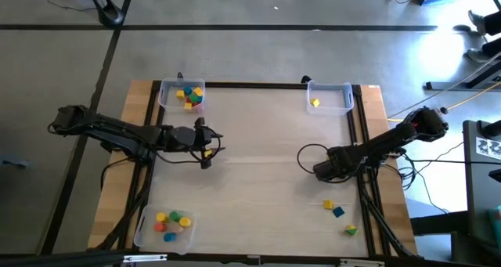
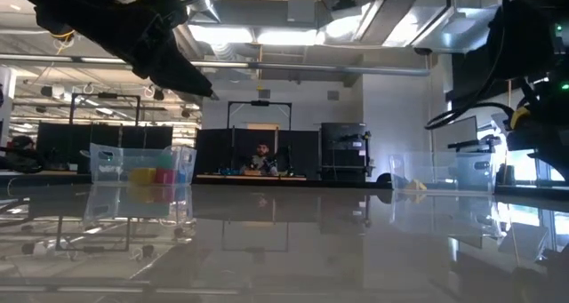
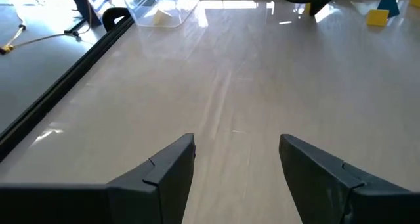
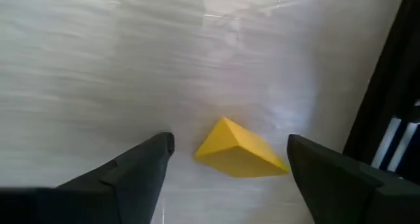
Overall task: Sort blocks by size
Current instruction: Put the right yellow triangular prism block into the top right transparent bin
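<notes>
From above, my right gripper [image 1: 322,170] sits just above the three loose blocks: yellow [image 1: 328,204], blue [image 1: 337,211] and a yellow-green one [image 1: 350,230]. My left gripper [image 1: 211,146] waits across the table [image 1: 258,157], between two block-filled trays [image 1: 178,95] [image 1: 163,226]. At table height, coloured blocks [image 2: 153,174] show inside a clear tray. My left wrist camera shows parted fingers [image 3: 164,175] holding nothing, over bare table. My right wrist camera shows fingers [image 4: 141,168] spread wide either side of a yellow block [image 4: 239,152], not gripping it.
</notes>
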